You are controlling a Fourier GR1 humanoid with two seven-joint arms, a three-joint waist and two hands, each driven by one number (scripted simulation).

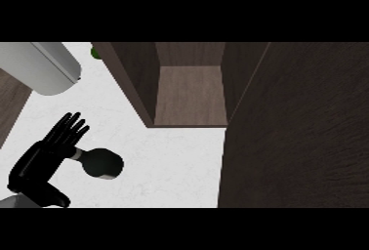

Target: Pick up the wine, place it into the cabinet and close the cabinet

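Head view: the left hand (45, 151) shows at the lower left above the white worktop (180, 161). Its fingers (72, 124) are straight and spread, pointing up-right, and hold nothing. The wine (102, 162), a dark bottle seen almost end-on with a pale neck toward the hand, stands on the worktop just beside the palm; whether the two touch cannot be told. The cabinet (187, 93) is open: its brown interior shelf is visible at top centre, well apart from the bottle. The cabinet door (296, 136) fills the right side. A grey cylindrical object (47, 66) occupies the upper left corner. A small green item (94, 51) shows beside the cabinet's top left edge.
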